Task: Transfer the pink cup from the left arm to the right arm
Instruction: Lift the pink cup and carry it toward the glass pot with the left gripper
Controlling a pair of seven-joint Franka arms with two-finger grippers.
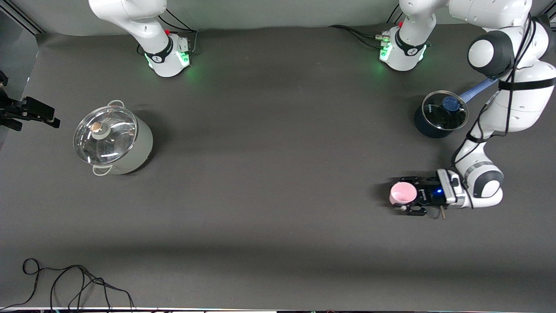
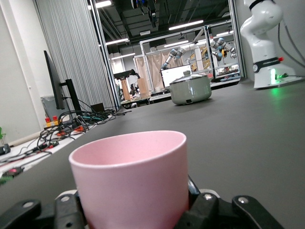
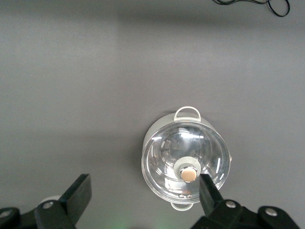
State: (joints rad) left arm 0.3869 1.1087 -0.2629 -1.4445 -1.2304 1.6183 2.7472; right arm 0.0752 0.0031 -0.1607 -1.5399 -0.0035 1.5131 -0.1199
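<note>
My left end effector (image 1: 407,195) is down low at the left arm's end of the tabletop (image 1: 269,174), nearer the front camera than the blue saucepan (image 1: 438,116). Its fingers (image 1: 416,211) are closed against the sides of the pink cup (image 1: 402,193), one on each flank, pinching it. The cup stands upright with its open mouth up, and in the left wrist view it (image 2: 133,179) fills the foreground between my black finger pads (image 2: 217,210). Whether its base is touching the tabletop I cannot tell.

My right end effector (image 3: 143,198) is partly in the front view, its black fingers showing at the left edge; that arm's base (image 1: 167,54) and upper links show there too. In the right wrist view its two fingers (image 3: 76,195) stand spread wide with nothing between them, and it hangs high over the grey pot (image 3: 187,160), looking straight down on the glass lid (image 3: 183,157) and its round knob (image 3: 189,174). That arm waits.

The grey pot (image 1: 114,140) sits toward the right arm's end of the tabletop, lid on, with two loop handles. The saucepan is dark, with a glass lid (image 1: 445,110), a blue knob (image 1: 450,103) and a blue handle (image 1: 477,90) reaching toward my left arm. The cup is well apart from the grey pot and near the saucepan. A loose black cable (image 1: 69,282) lies on the tabletop close to the front camera, at the right arm's end.
</note>
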